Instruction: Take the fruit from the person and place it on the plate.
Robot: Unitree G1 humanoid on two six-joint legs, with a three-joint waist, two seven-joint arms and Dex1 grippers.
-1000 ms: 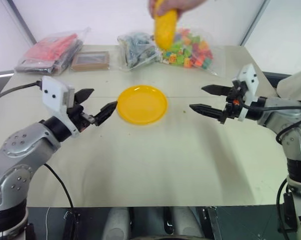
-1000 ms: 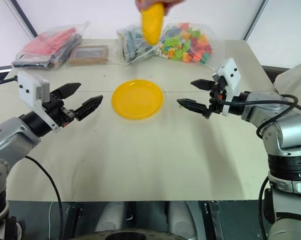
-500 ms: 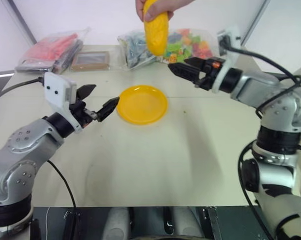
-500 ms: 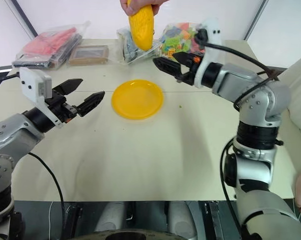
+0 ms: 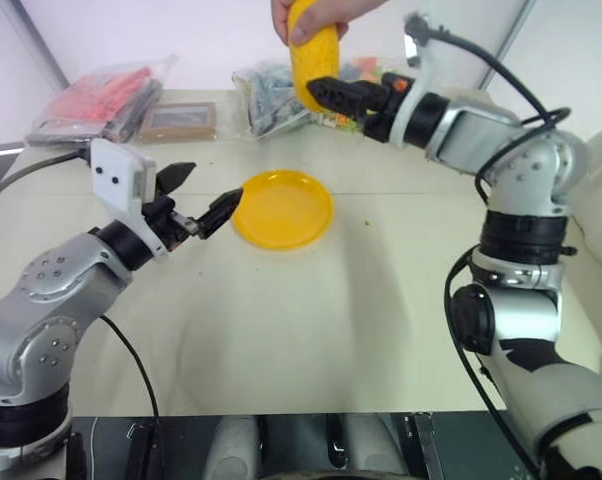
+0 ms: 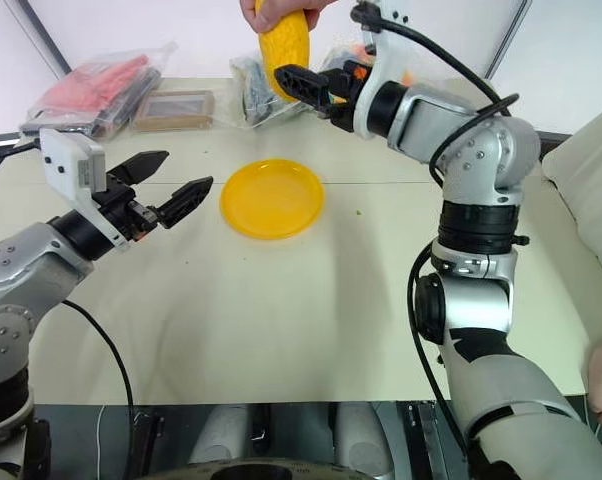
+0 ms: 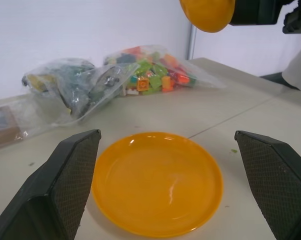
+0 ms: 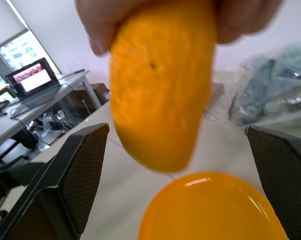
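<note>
1. Left eye view: person's hand (image 5: 316,15) at 12 o'clock holds the fruit (image 5: 314,55) by its upper end, long axis upright, hanging above the table (image 5: 311,320) behind the plate.
2. Right gripper (image 5: 326,97) sits level, fingers spread wide, tips just beside the lower end of the fruit. Can't tell if they touch it.
3. Right wrist view: fruit (image 8: 160,95) hangs between the two wide fingers, not clamped; plate (image 8: 213,210) lies below it.
4. Plate (image 5: 282,208) is bare, at table centre, roughly 6 o'clock from the fruit.
5. Left gripper (image 5: 203,197) is wide apart, holding nothing, at 9 o'clock of the plate, one fingertip just beside the rim.
6. Left wrist view: plate (image 7: 158,182) framed between both fingers.
7. Bag of blocks (image 7: 155,70) and a bag of dark parts (image 7: 73,82) at 12 o'clock of the plate; red bag (image 5: 106,100) and a flat brown box (image 5: 179,120) at 10 o'clock.
</note>
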